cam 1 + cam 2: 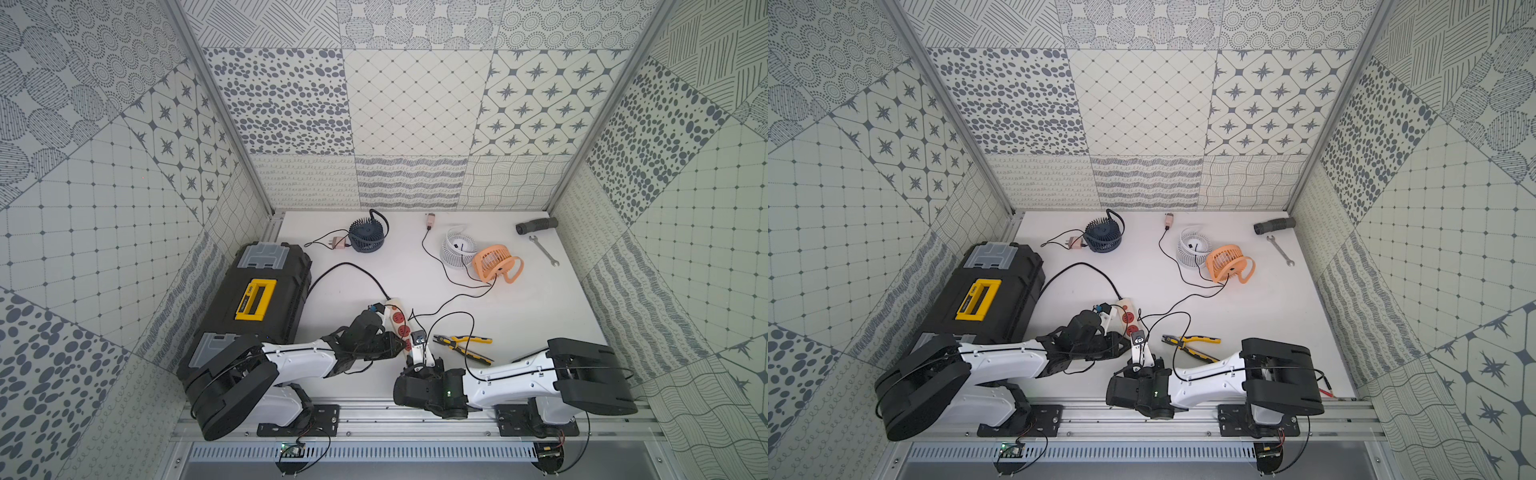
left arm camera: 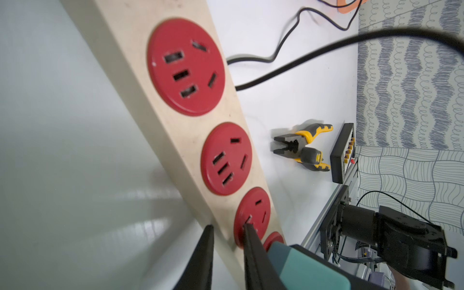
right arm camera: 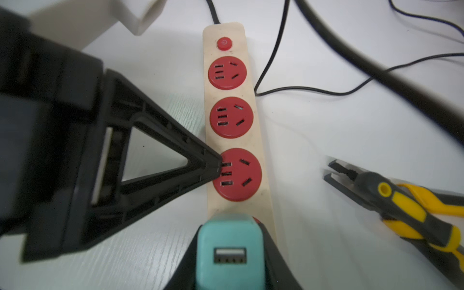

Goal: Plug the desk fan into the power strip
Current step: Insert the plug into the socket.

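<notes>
White, grained tabletop (image 1: 519, 316), and the power strip (image 3: 233, 143) lies flat up front between both arms: long cream plastic bar, round red sockets. Now the left gripper (image 3: 217, 168) is slightly open, tips touching the third socket's rim. Meanwhile the right gripper (image 1: 417, 340) clamps a boxy teal adapter (image 3: 229, 238) at the end socket.

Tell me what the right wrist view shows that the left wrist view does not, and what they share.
Only right wrist: the red switch of the power strip and the USB port of the teal adapter. Only left wrist: a black box with yellow connectors and the right arm's base. Both: the strip, adapter, red sockets, pliers and left gripper.
</notes>
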Robot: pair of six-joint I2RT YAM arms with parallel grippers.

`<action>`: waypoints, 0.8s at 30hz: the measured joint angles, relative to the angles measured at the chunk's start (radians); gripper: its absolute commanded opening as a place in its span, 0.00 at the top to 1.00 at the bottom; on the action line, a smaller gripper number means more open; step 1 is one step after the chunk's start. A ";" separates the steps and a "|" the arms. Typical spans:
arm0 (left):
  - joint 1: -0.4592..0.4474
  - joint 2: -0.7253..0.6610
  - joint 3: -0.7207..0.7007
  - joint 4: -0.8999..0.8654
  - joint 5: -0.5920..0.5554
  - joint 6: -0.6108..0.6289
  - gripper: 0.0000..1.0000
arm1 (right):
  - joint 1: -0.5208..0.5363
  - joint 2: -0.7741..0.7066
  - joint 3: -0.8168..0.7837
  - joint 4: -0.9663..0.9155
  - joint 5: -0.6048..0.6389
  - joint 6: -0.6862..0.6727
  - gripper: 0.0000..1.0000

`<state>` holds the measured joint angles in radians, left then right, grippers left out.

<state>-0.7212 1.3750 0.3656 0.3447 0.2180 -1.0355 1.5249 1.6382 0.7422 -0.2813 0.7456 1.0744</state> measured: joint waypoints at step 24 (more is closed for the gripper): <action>0.008 -0.015 0.005 -0.005 -0.006 0.035 0.75 | -0.093 -0.099 0.030 -0.090 -0.214 0.003 0.60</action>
<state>-0.7132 1.3598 0.3710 0.3393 0.2115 -1.0004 1.4319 1.5391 0.7723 -0.3717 0.5320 1.0779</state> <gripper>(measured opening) 0.236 0.324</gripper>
